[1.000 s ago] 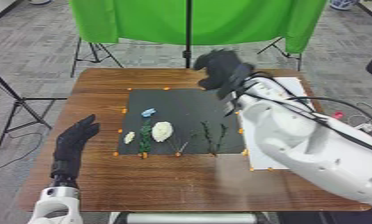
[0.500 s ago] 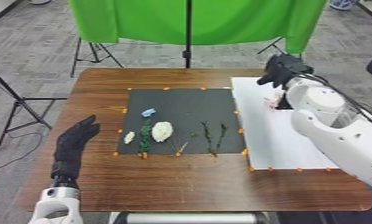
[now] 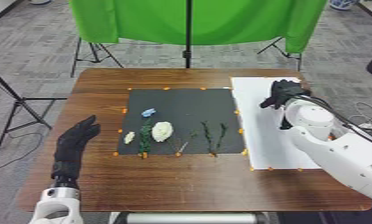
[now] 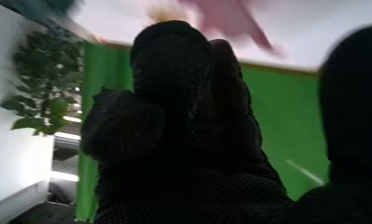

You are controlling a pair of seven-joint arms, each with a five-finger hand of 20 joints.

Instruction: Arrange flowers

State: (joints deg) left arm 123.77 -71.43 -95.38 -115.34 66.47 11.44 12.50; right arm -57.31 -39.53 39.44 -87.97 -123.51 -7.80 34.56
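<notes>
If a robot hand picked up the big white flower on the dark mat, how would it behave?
The white flower would probably feel top-heavy, as its full head is far wider than its thin stem. Held by the stem, the head might droop or swing. Pushed, its rounded head could roll a little.

One pink item [image 4: 225, 20], blurring in the right wrist view. One white sheet [image 3: 259, 115], partly hiding beneath the right arm [image 3: 333, 150]. One green backdrop [image 3: 129, 20], running past the head view's far edge.
</notes>
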